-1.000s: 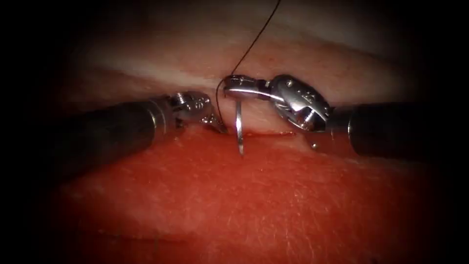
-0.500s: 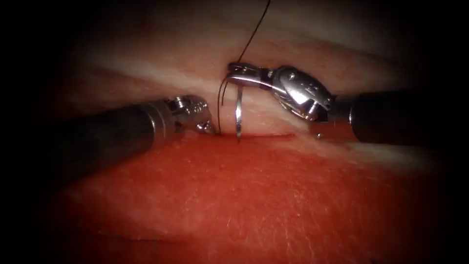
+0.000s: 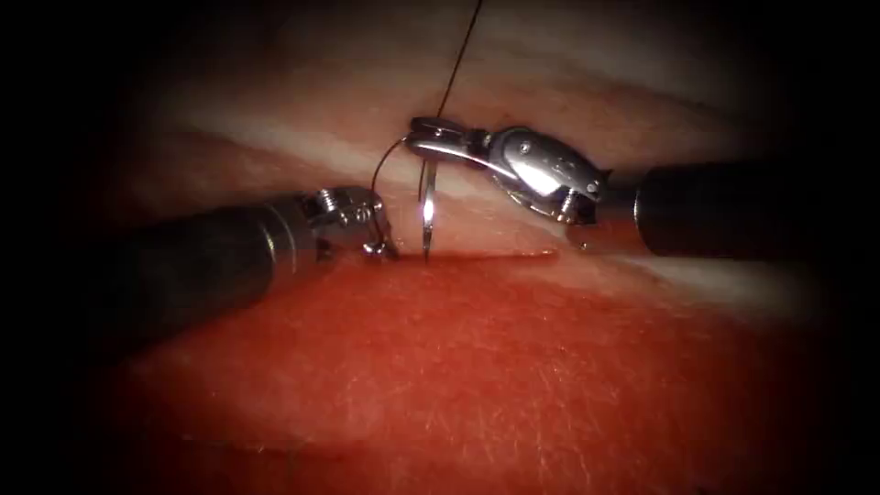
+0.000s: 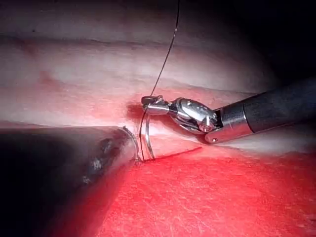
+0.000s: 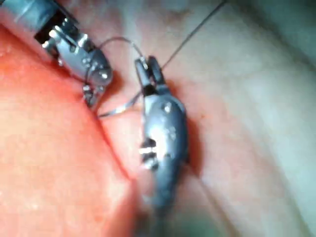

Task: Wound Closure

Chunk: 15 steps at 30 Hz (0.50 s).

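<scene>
My right tool (image 3: 426, 145) comes in from the right, its jaws shut on the curved needle (image 3: 427, 215) near its thread end. The needle hangs down from the jaws, its tip touching the left end of the cut (image 3: 504, 256). I cannot tell whether the tip is in the tissue (image 3: 513, 367). Dark thread (image 3: 458, 64) rises from the jaws, and a short loop bows towards my left tool (image 3: 376, 246), whose tip rests on the tissue edge just left of the needle. Whether it holds tissue I cannot tell. The wrist views show the right tool (image 4: 150, 103) (image 5: 148, 69), needle (image 4: 147, 143) and left tool (image 5: 91, 96).
The near tissue below the cut is red; the far side is pale. The left shaft (image 4: 74, 168) lies low over the tissue on the left, the right shaft (image 3: 733, 211) on the right. The thread (image 4: 168, 54) runs taut up and away.
The right tool carried the needle up and to the left; its tip went from over the red near tissue to the cut line. The left tool drew back slightly to the left.
</scene>
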Each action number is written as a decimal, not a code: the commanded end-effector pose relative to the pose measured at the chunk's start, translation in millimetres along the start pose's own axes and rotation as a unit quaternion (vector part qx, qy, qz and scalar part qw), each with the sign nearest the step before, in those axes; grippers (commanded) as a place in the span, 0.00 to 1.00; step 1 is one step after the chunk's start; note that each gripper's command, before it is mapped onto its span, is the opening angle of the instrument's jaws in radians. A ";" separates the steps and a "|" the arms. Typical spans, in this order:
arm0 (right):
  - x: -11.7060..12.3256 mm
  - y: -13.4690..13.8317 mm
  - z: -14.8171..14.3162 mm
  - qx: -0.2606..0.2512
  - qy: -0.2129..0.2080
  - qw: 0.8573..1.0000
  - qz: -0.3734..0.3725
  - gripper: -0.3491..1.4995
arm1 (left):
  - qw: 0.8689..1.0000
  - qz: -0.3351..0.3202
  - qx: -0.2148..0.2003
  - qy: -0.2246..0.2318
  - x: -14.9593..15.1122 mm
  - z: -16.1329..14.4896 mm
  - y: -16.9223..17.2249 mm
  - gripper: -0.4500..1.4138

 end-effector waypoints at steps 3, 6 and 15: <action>-0.1 0.1 0.8 0.001 0.001 1.000 -0.005 0.00 | 1.000 0.003 -0.003 0.007 0.6 0.1 -0.3 0.00; 0.2 0.2 0.9 0.000 0.001 1.000 -0.007 0.00 | 1.000 0.006 -0.006 0.011 0.9 0.1 0.3 0.00; 0.8 0.5 0.9 0.000 0.001 1.000 -0.016 0.00 | 1.000 0.015 -0.013 0.017 1.7 0.8 2.4 0.00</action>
